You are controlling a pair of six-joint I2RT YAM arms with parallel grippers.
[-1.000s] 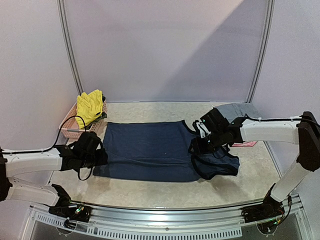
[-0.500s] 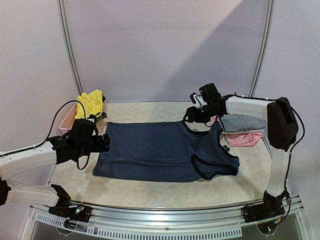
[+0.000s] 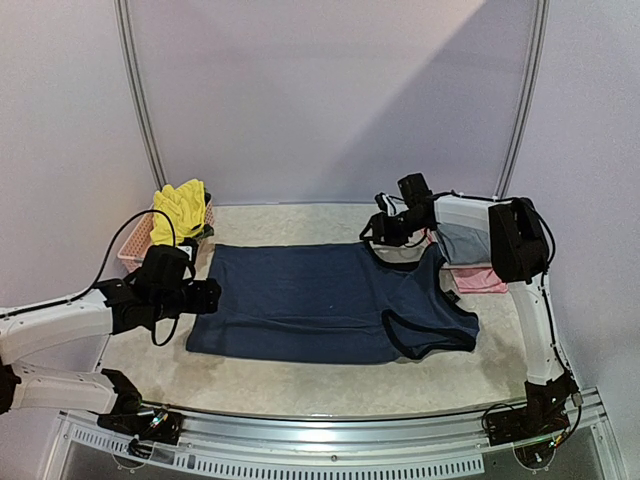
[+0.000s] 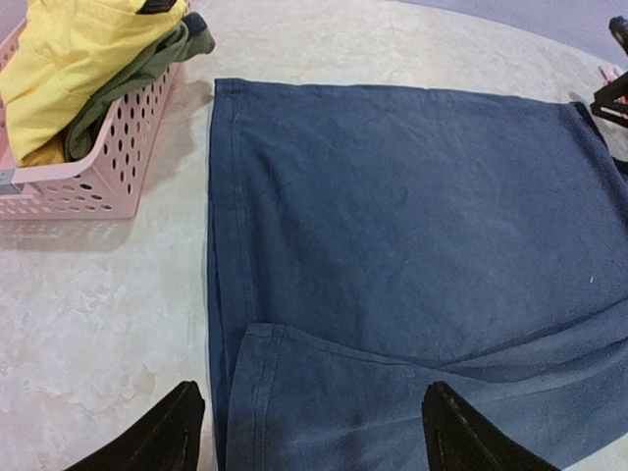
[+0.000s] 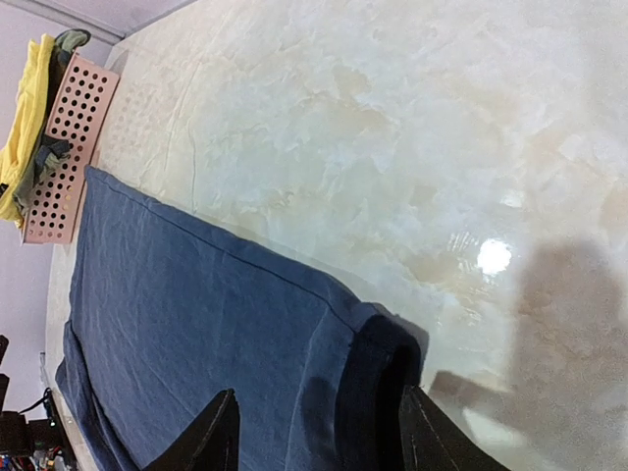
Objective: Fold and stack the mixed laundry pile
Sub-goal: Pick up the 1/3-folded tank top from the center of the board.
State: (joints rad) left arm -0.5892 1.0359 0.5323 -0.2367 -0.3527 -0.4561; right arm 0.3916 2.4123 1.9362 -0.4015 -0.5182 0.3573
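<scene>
Two arms flank the navy blue top (image 3: 300, 300), spread flat on the table (image 3: 300, 385). The left arm reaches in low and near-horizontal, left gripper (image 4: 312, 407) over the top's left hem, fingers wide apart and empty; the right arm stands upright and bends inward, right gripper (image 5: 314, 412) over the top's far underarm corner, fingers likewise parted, holding nothing.

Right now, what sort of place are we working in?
Probably a robot test booth, not a home laundry room: plain pale wall panels in a metal frame enclose a marble-look table, with a navy top spread beside a pink basket.
</scene>
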